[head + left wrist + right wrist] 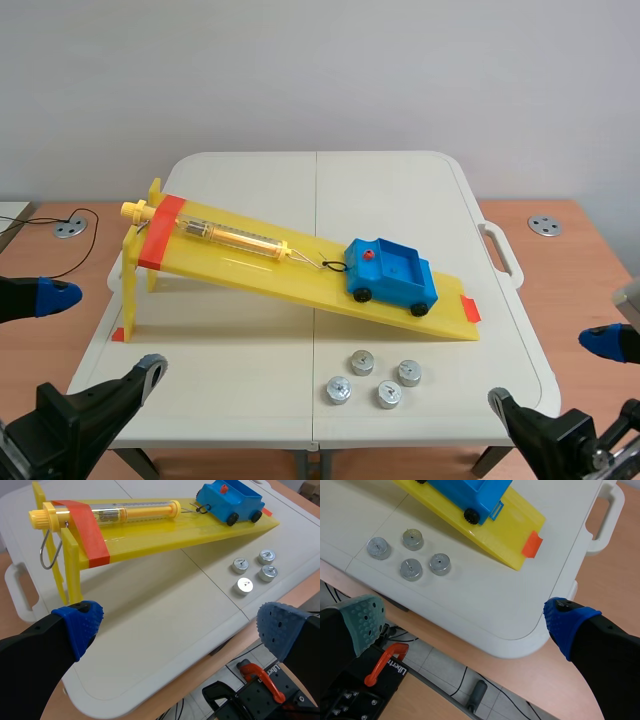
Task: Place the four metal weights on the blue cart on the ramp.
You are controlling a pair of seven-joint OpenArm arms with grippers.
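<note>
As wooden desks (590, 270) seemingly flank it, the white table (250, 345) holds the ramp (240, 266).

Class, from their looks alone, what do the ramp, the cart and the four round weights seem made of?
Ramp: glossy yellow plastic, likely; light glints off its surface. Cart: blue moulded plastic, apparently; uniform colour, soft sheen. Weights: silvery metal, kind unclear; bright reflective tops.

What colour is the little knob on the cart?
Red; the small round knob shows best in left wrist view.
</note>
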